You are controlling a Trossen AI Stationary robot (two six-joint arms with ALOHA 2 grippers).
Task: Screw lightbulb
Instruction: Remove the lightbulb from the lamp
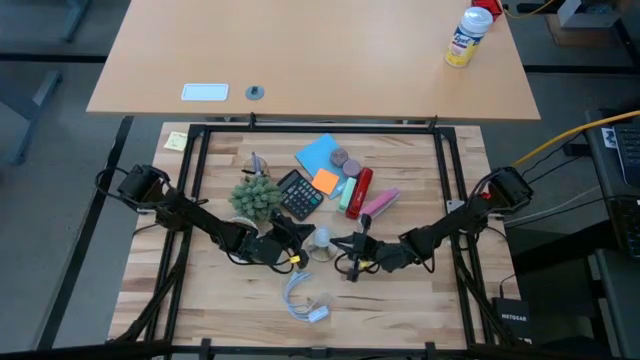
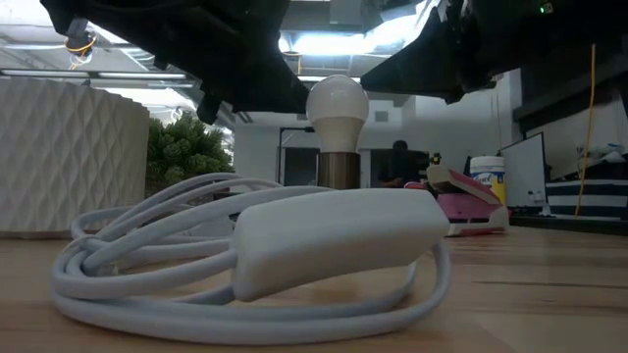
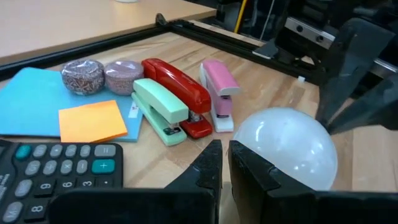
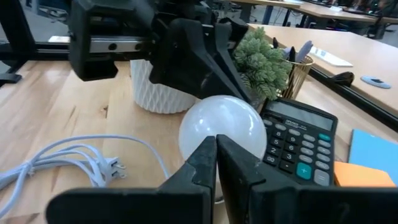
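While the lightbulb (image 2: 337,111) stands upright on a brown cylindrical base (image 2: 338,170), glass end up, both arms crowd it from either side, so this looks like the approach before the twist.

Bulb: seated in the base at mid-bench (image 1: 200,300), between the two pincers; how far it is threaded in I can't tell.

Left pincer (image 3: 222,163): fingers pressed together with only a sliver between them, grasping nothing; the bulb sits just beside its tips, slightly off-line. In the high view it lies close to the bulb on the calculator side.

Right pincer (image 4: 216,158): clenched, empty; bulb dead ahead of its tips and very near. Whether the tips touch the glass I can't tell.

Why closed: neither can take the bulb with fingers together. My guess is one has to spread around the glass to turn it while the other steadies the base.

Calculator (image 4: 300,137): just beyond the bulb from the right pincer, close enough to crowd any sweep.

Staplers: green (image 3: 161,109), red (image 3: 178,93) and pink (image 3: 218,93) side by side, ahead of the left pincer, clear of the work.

Cable (image 2: 245,265): white coil with plug, in front of both pincers, away from the bulb.

Plant (image 4: 268,61): beyond the bulb from the right pincer, behind the left arm.

Risk: smooth round glass, so an off-centre squeeze likely slips.
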